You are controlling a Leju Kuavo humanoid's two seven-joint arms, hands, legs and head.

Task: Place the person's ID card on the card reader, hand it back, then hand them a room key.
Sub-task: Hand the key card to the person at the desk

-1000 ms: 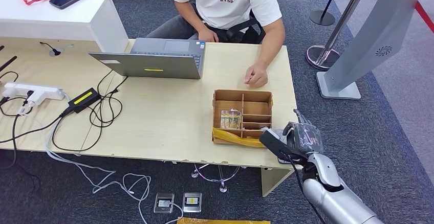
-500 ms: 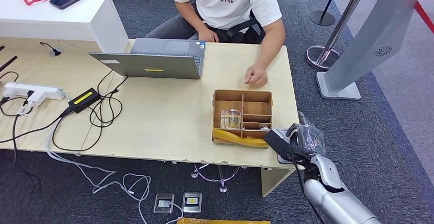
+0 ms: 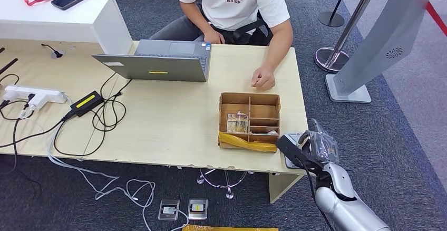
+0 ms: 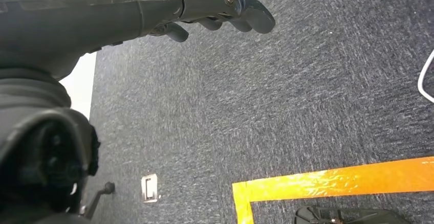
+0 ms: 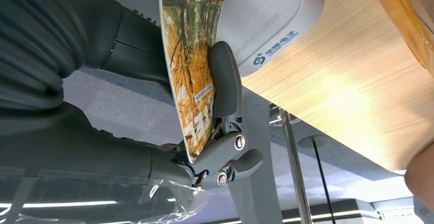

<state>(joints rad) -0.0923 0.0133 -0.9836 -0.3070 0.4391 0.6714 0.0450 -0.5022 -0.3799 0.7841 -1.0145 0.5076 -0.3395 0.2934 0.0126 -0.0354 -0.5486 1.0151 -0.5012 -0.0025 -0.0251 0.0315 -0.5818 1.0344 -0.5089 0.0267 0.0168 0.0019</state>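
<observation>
At five o'clock the right hand [image 3: 314, 145] grips the orange card [image 5: 193, 65] at the desk [image 3: 174, 131] corner, against the white card reader [image 5: 266, 19]. The left hand [image 4: 215, 9] hangs slack over grey carpet [image 4: 307, 91]. Beyond, the wooden organiser [image 3: 249, 120]; at twelve o'clock a seated person [image 3: 234, 9]

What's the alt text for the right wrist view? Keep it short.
The robot's right hand pinches an orange-printed card between its thumb and fingers, held edge-on in front of a white card reader. The reader sits near the edge of a light wooden table, with grey carpet and a free-standing metal post beyond.
</observation>
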